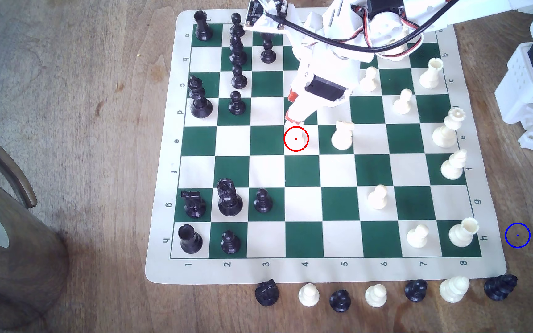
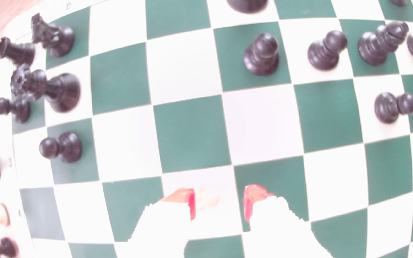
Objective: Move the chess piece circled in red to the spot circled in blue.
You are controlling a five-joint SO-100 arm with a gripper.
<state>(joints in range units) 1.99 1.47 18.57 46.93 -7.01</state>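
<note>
Two parted jaws astride knight (image 1: 298, 137)

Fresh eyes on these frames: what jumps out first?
The white robot arm's red-tipped gripper, jaws apart, reaches down mid-board over the small cream-white piece ringed in red. The thin blue ring on bare brown wood sits off the green-and-cream chess mat at the exterior view's lower right.

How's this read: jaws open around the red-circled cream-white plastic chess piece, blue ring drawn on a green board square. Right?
No. The thin blue ring sits on the bare brown wood tabletop beyond the mat, per the exterior view. Rest holds.
</note>
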